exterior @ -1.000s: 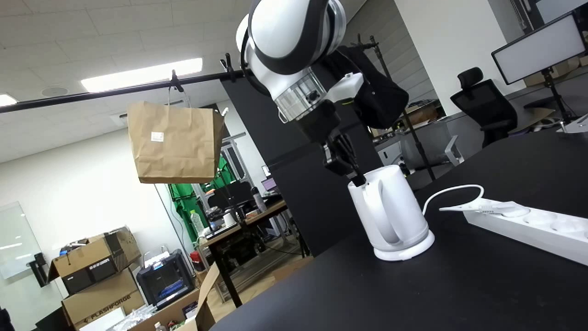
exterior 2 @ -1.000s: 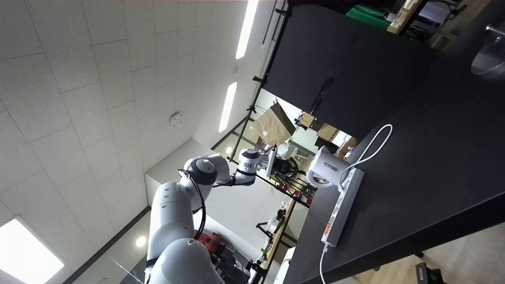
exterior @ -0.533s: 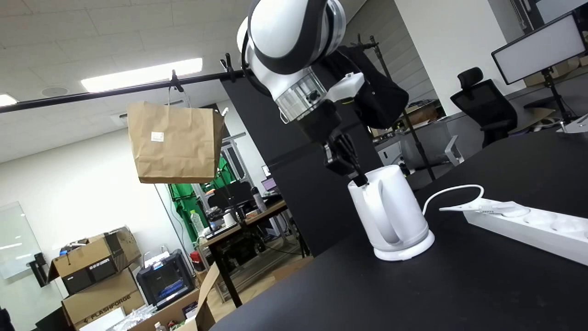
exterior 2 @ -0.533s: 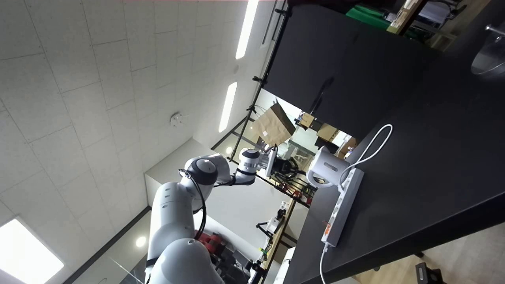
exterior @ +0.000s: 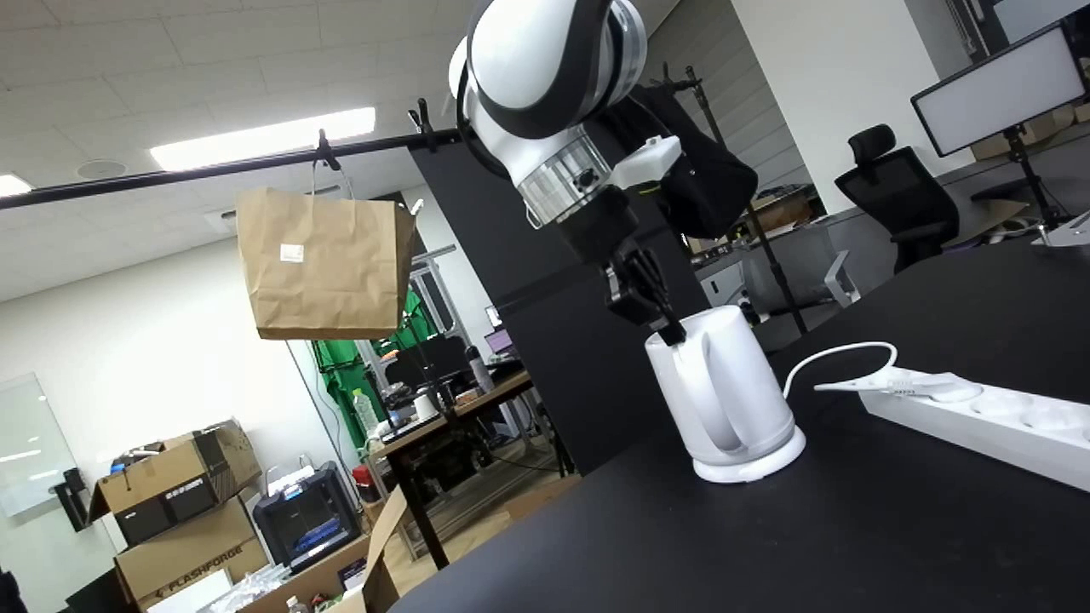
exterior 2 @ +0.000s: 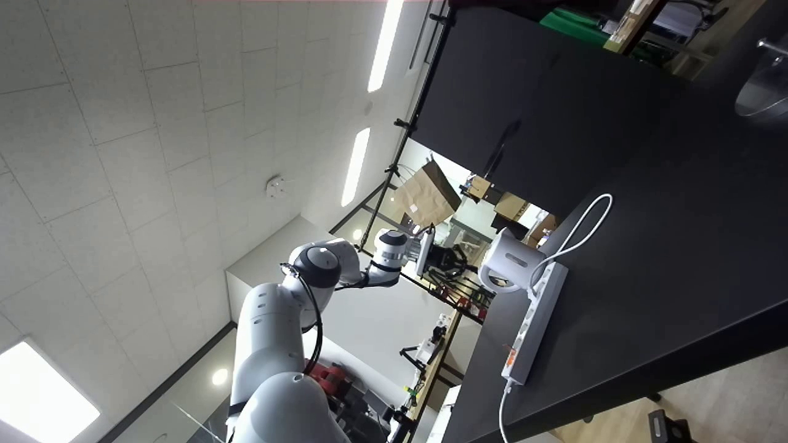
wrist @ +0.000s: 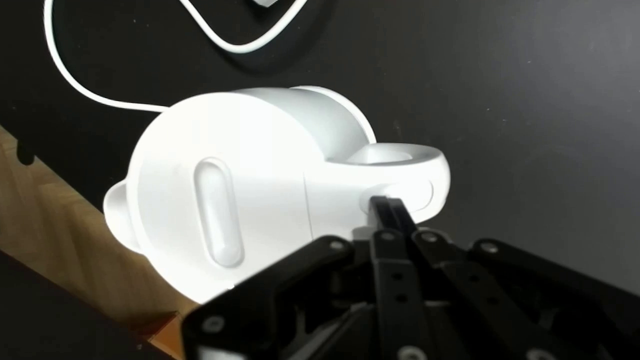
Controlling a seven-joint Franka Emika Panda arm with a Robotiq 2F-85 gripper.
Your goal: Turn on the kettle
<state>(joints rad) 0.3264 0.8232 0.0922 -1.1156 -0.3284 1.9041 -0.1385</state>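
Observation:
The white kettle (exterior: 754, 383) stands upright on its round base on the black table, in both exterior views (exterior 2: 516, 255). In the wrist view the kettle (wrist: 265, 170) shows from above, with its handle at the right and its spout at the left. An oval button (wrist: 416, 192) lies on top of the handle. My gripper (wrist: 388, 199) is shut with nothing between its fingers. Its tips are over the lid-side end of the button and hide part of it. In an exterior view the gripper (exterior: 672, 334) is at the handle's top; I cannot tell whether it touches.
A white power strip (exterior: 979, 421) lies on the table (exterior: 681, 545) beside the kettle. A white cable (exterior 2: 591, 224) loops from the kettle to it. A brown paper bag (exterior: 328, 264) hangs from a black bar behind. A clear container (exterior 2: 763, 92) stands further along the table.
My gripper has shifted slightly along the top of the handle, to the right in an exterior view, staying shut. The kettle has not moved.

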